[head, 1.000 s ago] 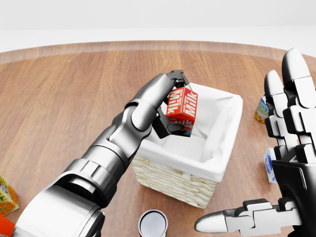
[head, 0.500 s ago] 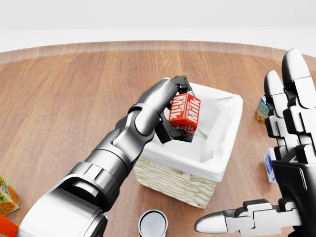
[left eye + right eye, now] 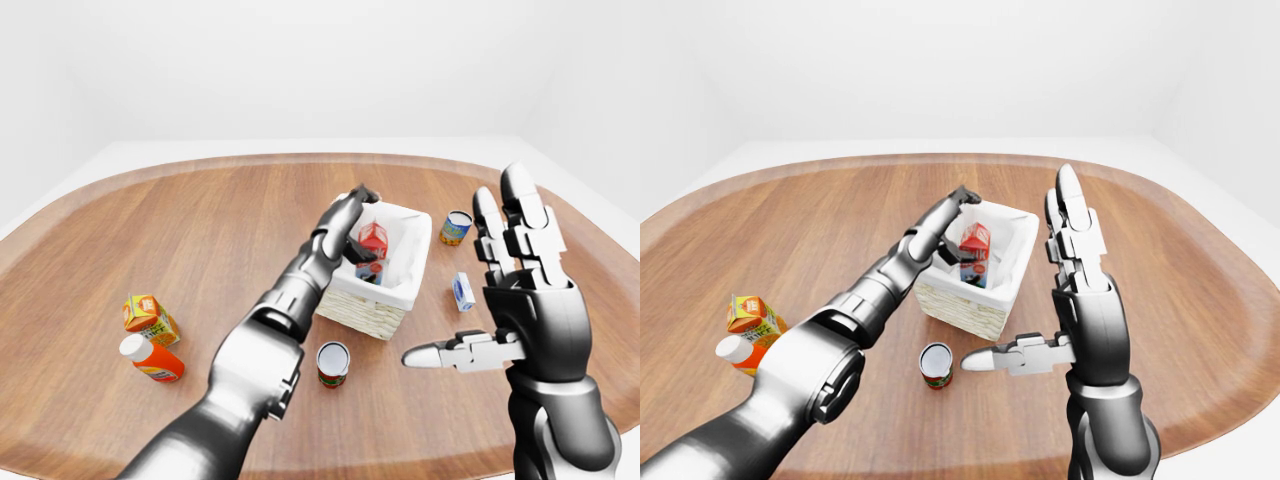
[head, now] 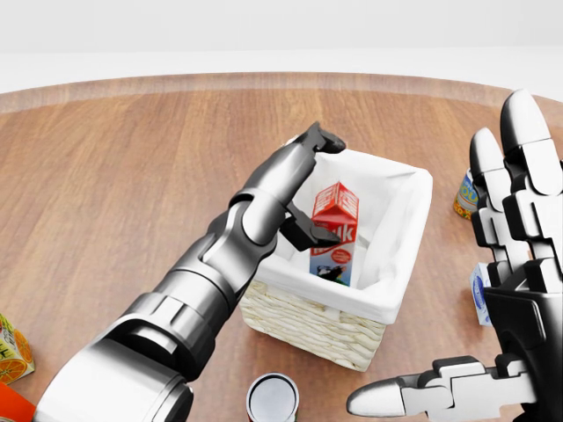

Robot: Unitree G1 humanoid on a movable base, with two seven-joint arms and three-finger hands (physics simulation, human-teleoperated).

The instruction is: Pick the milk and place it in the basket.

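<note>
Nearest in the head view, the right hand (image 4: 519,290) stood raised at the right edge, fingers spread and empty, well apart from the work. Just beyond it at the bottom edge stood a can (image 4: 273,398), and past that the basket (image 4: 308,321), wicker with a white liner.

The change lay inside the basket. Half a second before, the left hand (image 4: 310,189) had gripped the milk (image 4: 334,233), tilted, above the liner. Now the carton stood nearly upright and lower, down within the liner walls, while the hand's upper finger had lifted to the far rim and only a lower finger remained close beside the carton. The hand looked released; whether that lower finger touched the milk could not be told. By this reading the placing was essentially done, and only pulling the left arm clear remained.

The eye views showed a rounded wooden table, with a juice carton (image 3: 147,316) and a bottle (image 3: 152,359) at its left, another can (image 3: 457,227) and a small blue-and-white carton (image 3: 463,291) right of the basket. Beyond lay a pale floor and plain white walls.
</note>
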